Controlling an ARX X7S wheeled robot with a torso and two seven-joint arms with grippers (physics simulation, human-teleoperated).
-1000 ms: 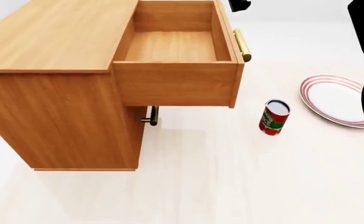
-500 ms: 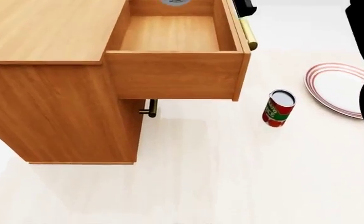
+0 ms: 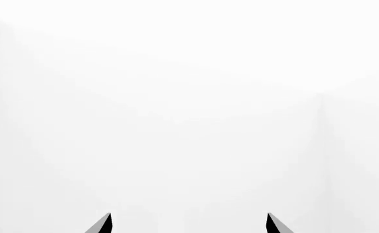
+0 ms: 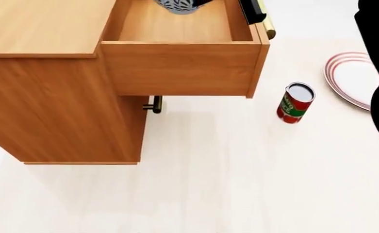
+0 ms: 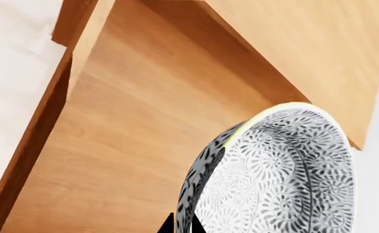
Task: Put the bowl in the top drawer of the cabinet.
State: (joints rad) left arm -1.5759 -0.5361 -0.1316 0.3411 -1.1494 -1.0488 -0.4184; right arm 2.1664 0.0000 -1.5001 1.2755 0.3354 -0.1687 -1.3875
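Observation:
The cabinet [image 4: 53, 73] stands at the left of the head view with its top drawer [image 4: 179, 65] pulled wide open. The grey-and-white patterned bowl [image 4: 176, 5] shows at the upper edge of that view, over the drawer's far end. In the right wrist view the bowl [image 5: 286, 174] hangs tilted above the drawer's wooden floor [image 5: 131, 145]. My right gripper [image 5: 182, 223] is shut on the bowl's rim, one finger on each side of the wall. My left gripper [image 3: 188, 225] is open and faces only blank white.
A red can [image 4: 295, 102] stands on the table right of the drawer. Beyond it lies a white plate with red rings [image 4: 348, 77]. The lower drawer's brass handle [image 4: 154, 104] sticks out under the open drawer. My right arm [image 4: 378, 73] fills the right edge.
The bowl has come further into the head view over the drawer's far end, with the right gripper beside the drawer front. The head view has shifted, so the cabinet sits higher in frame.

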